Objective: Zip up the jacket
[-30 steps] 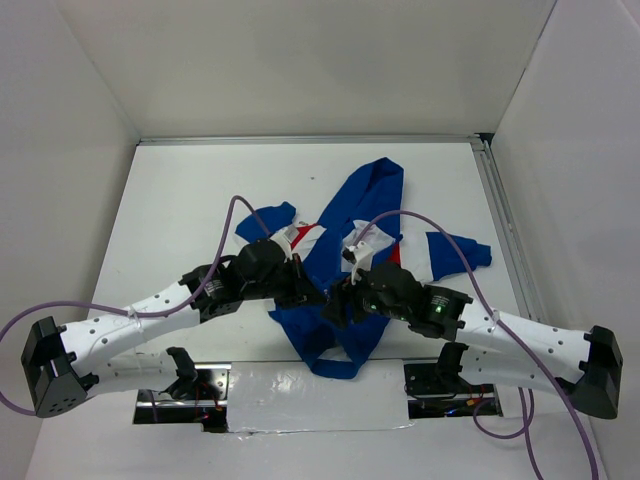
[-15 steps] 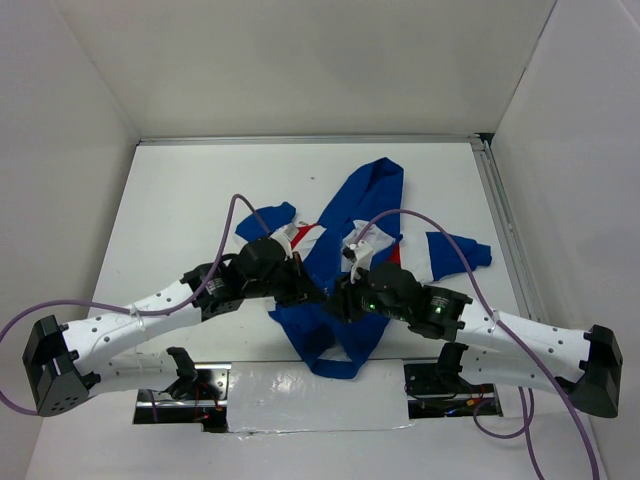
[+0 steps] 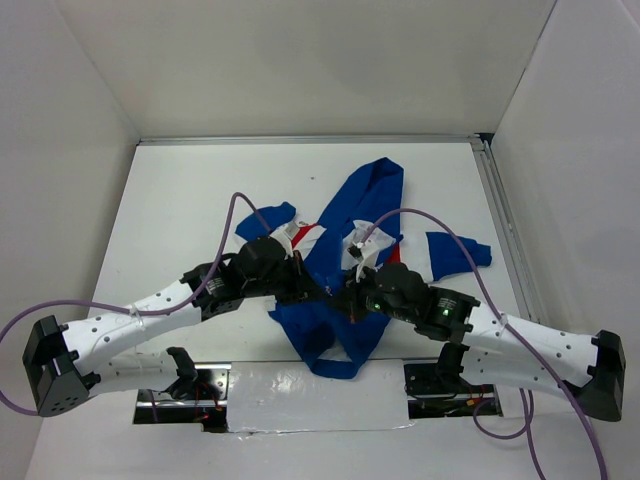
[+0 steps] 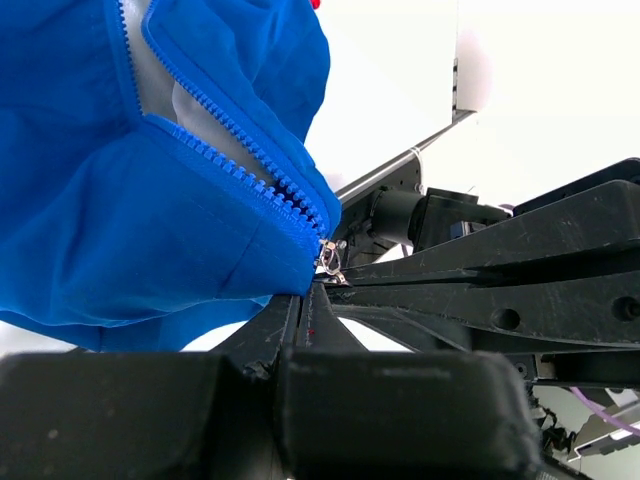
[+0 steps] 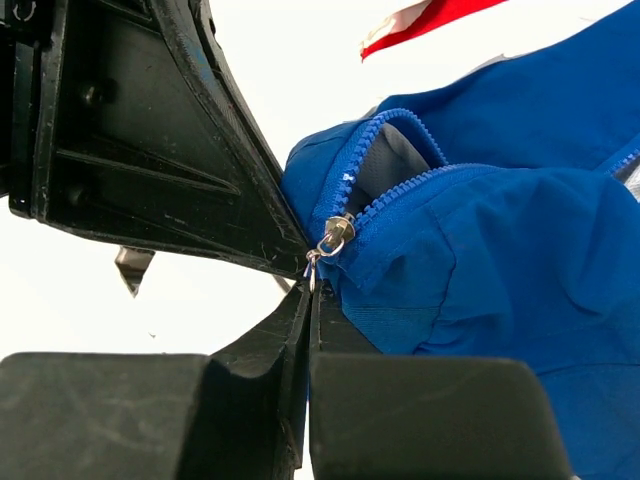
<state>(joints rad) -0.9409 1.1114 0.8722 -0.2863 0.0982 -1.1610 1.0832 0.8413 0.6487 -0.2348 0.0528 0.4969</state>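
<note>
Jacket [image 3: 352,200] is spread on table [image 3: 180,200], mid-field, between the two arms. Left gripper [image 3: 318,292] is pressed shut, with blue fabric pinched just beside the zip's foot. Right gripper [image 3: 343,300] is closed, pull [image 5: 316,262] nipped at the fingertips. The two grippers are nearly touching. Teeth are parted above the slider [image 5: 338,232].

Left gripper [image 3: 316,292] and right gripper [image 3: 346,298] meet at the jacket [image 3: 370,195] front.
</note>
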